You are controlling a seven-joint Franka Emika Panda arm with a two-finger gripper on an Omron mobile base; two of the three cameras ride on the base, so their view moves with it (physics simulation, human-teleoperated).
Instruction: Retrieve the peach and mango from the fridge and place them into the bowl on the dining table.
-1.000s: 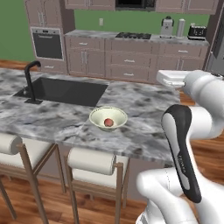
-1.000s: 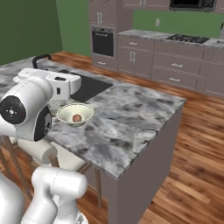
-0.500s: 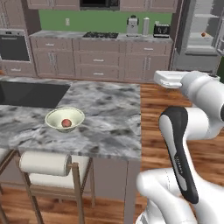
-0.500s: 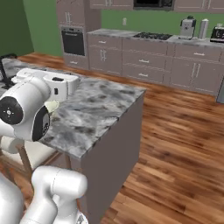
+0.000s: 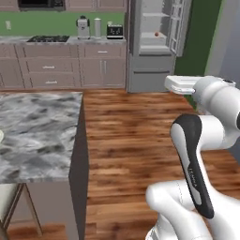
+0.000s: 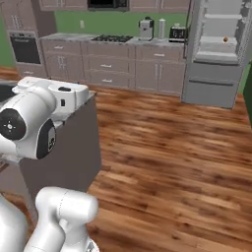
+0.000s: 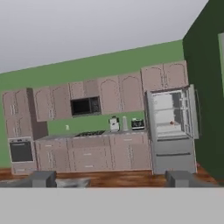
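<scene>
The fridge (image 5: 154, 44) stands open at the far wall, grey, with lit shelves. A small reddish-orange fruit (image 5: 156, 33) lies on one shelf; I cannot tell whether it is the peach or the mango. The same fridge (image 6: 216, 54) and fruit (image 6: 225, 39) appear at the upper right in the right base view. In the hand view the fridge (image 7: 171, 131) is far ahead, with the fruit (image 7: 171, 123) a red dot. My gripper (image 7: 112, 179) is open and empty, its dark fingertips (image 7: 42, 178) wide apart. The dining table (image 5: 37, 131) lies at the left, with a pale sliver of the bowl (image 5: 1, 136) at the frame edge.
Bare wooden floor (image 5: 136, 140) stretches between the table and the fridge. Brown cabinets (image 5: 61, 70) carrying a coffee maker (image 5: 83, 28) and a toaster (image 5: 115, 31) run along the back wall left of the fridge. A dark green wall (image 5: 201, 42) stands to its right.
The whole picture has shifted: the base has turned right. The table and bowl slid off to the left and the open fridge came into view. The gripper stays open.
</scene>
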